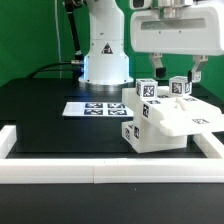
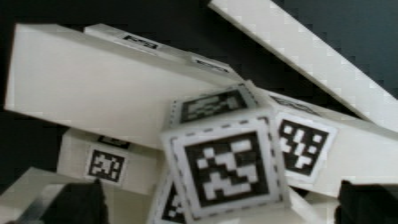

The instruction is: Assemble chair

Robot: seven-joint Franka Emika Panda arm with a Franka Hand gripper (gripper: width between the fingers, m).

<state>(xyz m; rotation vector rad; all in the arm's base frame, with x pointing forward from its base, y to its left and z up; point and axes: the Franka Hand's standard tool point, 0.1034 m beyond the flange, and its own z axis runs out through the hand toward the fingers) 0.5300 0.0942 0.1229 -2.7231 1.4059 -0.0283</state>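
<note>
The chair is a cluster of white blocky parts standing at the exterior view's right of the table. It has a flat plate and tagged posts at its top. My gripper hangs just above it, with a tagged post below the gap between the fingers. In the wrist view the gripper is open. Its dark fingertips stand wide apart on either side of a tagged block, with a gap on each side. The broad white plate lies behind the block.
The marker board lies flat on the black table beside the chair. White border rails run along the front and sides; one shows in the wrist view. The robot base stands at the back.
</note>
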